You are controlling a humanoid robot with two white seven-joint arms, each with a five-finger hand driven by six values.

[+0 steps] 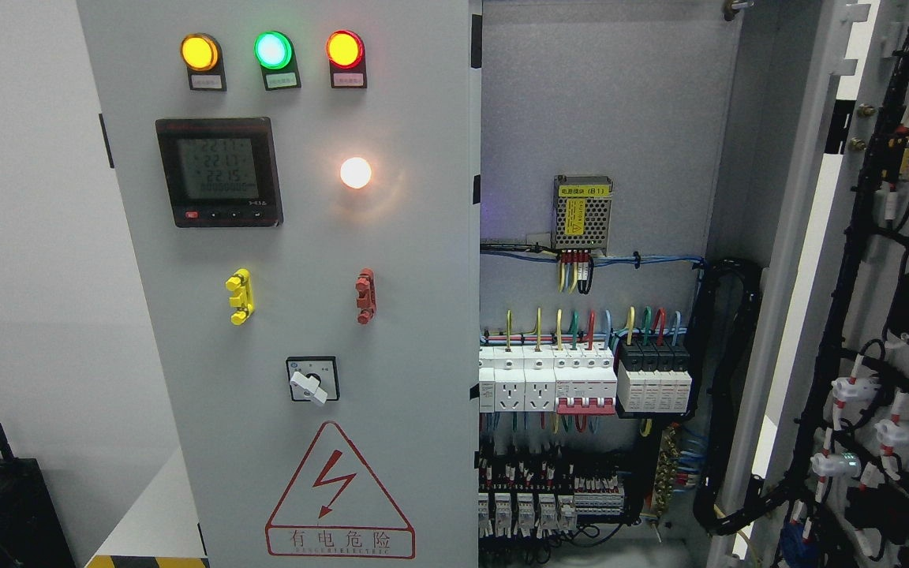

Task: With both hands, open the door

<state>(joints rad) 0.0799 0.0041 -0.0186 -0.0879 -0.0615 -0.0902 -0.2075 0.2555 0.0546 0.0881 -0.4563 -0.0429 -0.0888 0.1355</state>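
Cabinet of grey sheet metal (604,102) stands with its right door (888,331) swung wide open, wiring and black cables on its inner face. The left grey door (391,260) is closed, carrying four round lamps, a black digital meter (218,172) and a red warning triangle (339,493). Inside sit white circuit breakers (549,383) and a perforated power supply (582,213). No robot fingers appear, so their state cannot be told.

Warning triangle (339,493) reads 有电危险; meter (218,172) shows 221 (lower rows unclear).
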